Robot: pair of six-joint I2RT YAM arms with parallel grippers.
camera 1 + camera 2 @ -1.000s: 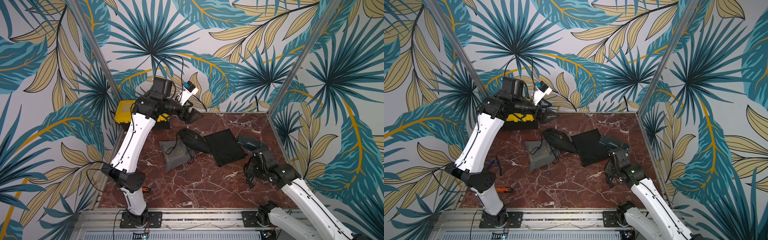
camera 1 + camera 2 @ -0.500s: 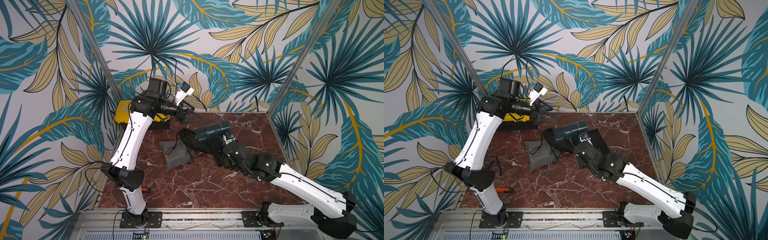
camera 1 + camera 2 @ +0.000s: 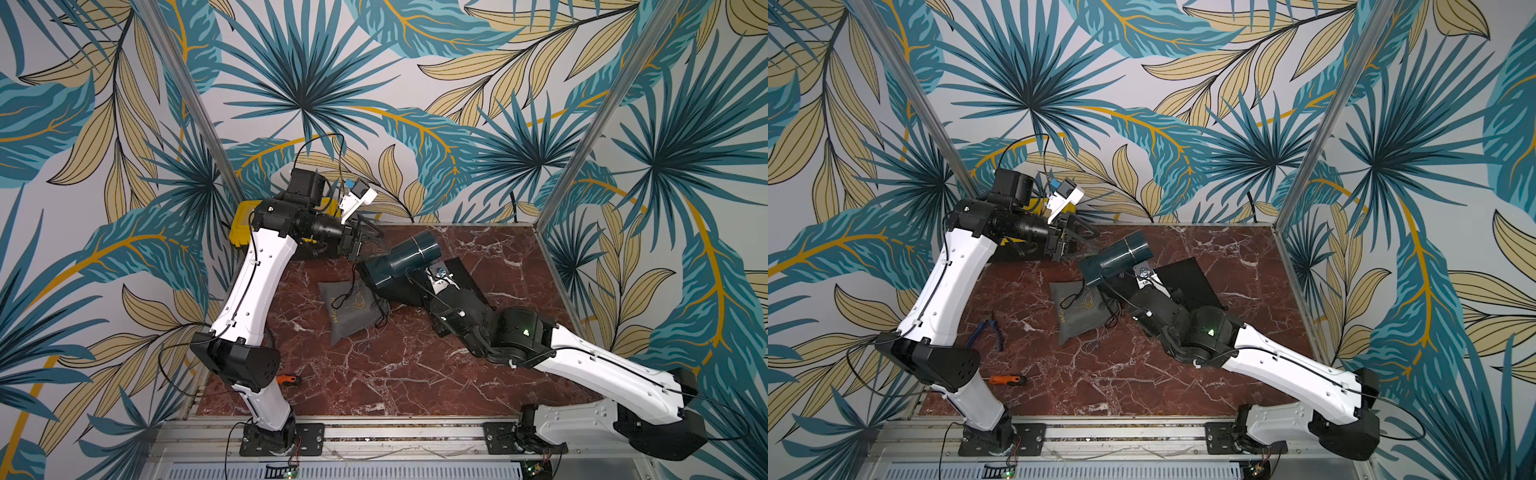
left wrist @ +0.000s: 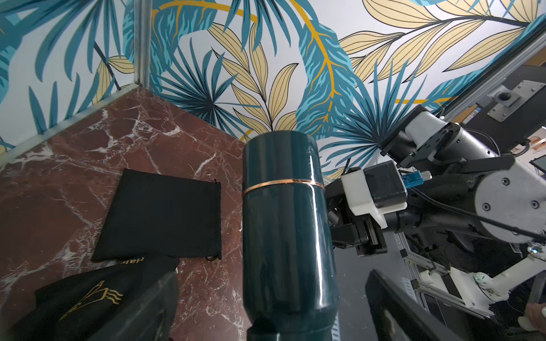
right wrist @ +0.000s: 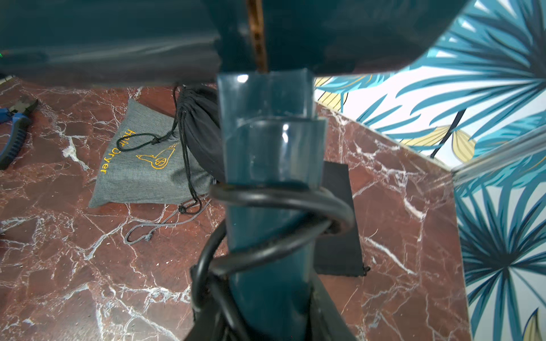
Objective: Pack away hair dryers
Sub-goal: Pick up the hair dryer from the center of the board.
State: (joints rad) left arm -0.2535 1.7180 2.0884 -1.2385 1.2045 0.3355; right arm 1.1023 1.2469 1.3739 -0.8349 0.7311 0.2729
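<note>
Midair over the marble table (image 3: 498, 257), the teal hair dryer (image 3: 409, 259) hung tilted, its cord-wrapped handle clamped in the right gripper (image 5: 266, 313). A grey pouch (image 3: 353, 311) lay on the table below. Just beside the dryer's barrel, the left gripper (image 3: 363, 243) held its fingers wide apart.

Dryer (image 3: 411, 257): 1 in view, dk teal. Pouches: 3 total, i.e. 1 grey pouch (image 3: 349, 311) + 2 blk, a flat pouch (image 4: 165, 215) and a full pouch (image 5: 201, 127). Screwdriver (image 3: 1007, 379): 1, orange hdl. Pliers (image 3: 988, 332): 1 pr, blue hdl. Yellow box (image 3: 240, 226): 1. Arms: 2, L arm (image 3: 257, 282) and R arm (image 3: 602, 374).
</note>
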